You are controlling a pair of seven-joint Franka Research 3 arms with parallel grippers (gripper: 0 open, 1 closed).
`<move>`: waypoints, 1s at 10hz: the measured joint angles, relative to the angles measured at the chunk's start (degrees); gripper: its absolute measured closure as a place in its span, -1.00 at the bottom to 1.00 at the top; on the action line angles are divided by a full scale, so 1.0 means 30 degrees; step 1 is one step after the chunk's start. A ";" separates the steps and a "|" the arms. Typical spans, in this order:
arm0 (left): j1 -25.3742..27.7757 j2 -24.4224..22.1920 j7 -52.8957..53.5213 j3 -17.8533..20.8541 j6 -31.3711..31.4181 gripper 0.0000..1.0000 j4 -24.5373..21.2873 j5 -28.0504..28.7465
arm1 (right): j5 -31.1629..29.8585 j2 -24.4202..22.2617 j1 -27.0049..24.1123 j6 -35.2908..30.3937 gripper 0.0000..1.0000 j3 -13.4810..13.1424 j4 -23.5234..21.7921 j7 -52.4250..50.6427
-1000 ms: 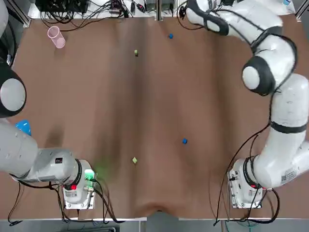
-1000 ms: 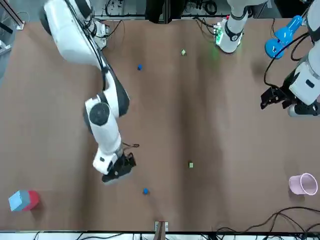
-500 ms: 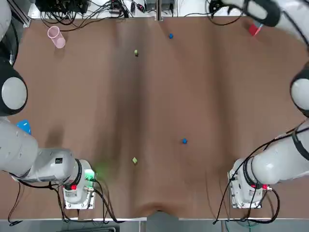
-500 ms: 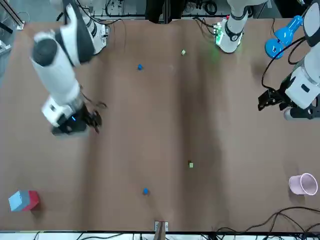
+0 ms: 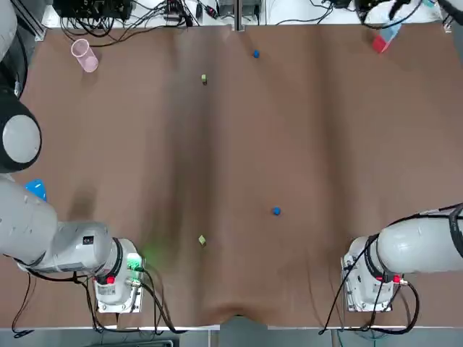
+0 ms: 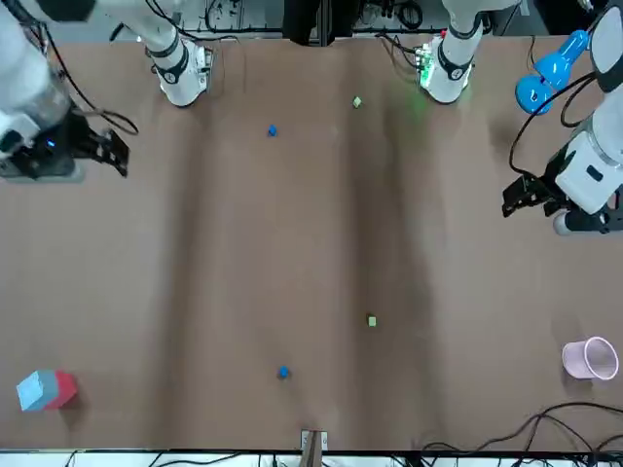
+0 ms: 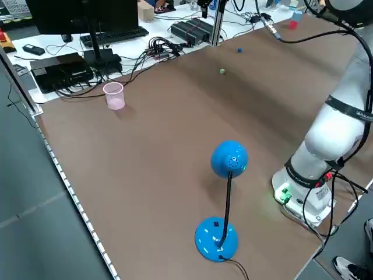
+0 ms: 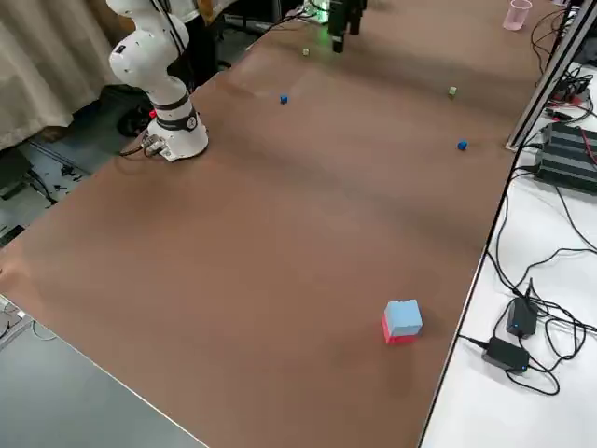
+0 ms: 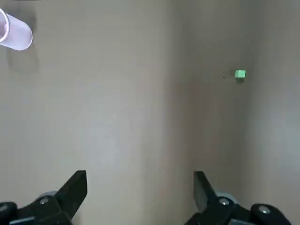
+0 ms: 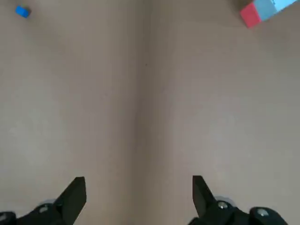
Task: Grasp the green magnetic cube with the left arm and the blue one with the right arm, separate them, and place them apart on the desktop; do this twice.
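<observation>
Two small green cubes lie apart on the brown table, one far [image 5: 204, 79] and one near [image 5: 202, 240]. Two blue cubes also lie apart, one far [image 5: 255, 53] and one near [image 5: 275, 211]. No cube touches another. My left gripper [image 6: 514, 197] hangs open above the table's left side, holding nothing; its wrist view shows a green cube [image 9: 240, 74] well ahead of its fingers [image 9: 77, 187]. My right gripper [image 6: 115, 154] is open and empty over the table's right side; its wrist view shows a blue cube [image 10: 22, 11] far off.
A pink cup [image 5: 85, 56] lies at the far left corner. A red and light-blue block [image 5: 381, 40] sits at the far right corner. A blue ball-headed stand [image 7: 227, 166] rises near the left arm's base [image 5: 116, 282]. Cables run along the far edge.
My right arm has swung away from the far blue cube, out to the table's right side. The left arm has barely shifted. The cubes have not moved.
</observation>
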 joint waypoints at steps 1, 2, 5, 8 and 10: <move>-0.0003 0.0063 0.0000 0.0000 0.0000 -1.00 0.0000 0.0000 | 0.0049 0.0025 -0.0001 0.0014 -0.99 -0.0615 -0.0084 -0.0890; -0.0021 0.0083 0.0000 -0.0016 0.0001 -1.00 0.0020 0.0000 | 0.0072 0.0104 -0.0001 0.0096 -0.99 -0.0957 -0.0176 -0.1390; -0.0065 0.0067 0.0000 -0.0108 0.0000 -1.00 0.0305 0.0000 | 0.0084 0.1591 -0.0029 0.0044 -0.98 -0.1095 0.1189 -0.1998; -0.0060 0.0065 0.0000 -0.0110 -0.0001 -1.00 0.0356 0.0000 | 0.0278 0.3488 -0.0901 -0.1757 -0.96 -0.1015 0.3944 -0.2350; -0.0067 0.0065 0.0000 -0.0175 -0.0002 -1.00 0.0359 0.0000 | 0.0301 0.3592 -0.2019 -0.1992 -0.99 -0.0057 0.4291 -0.2487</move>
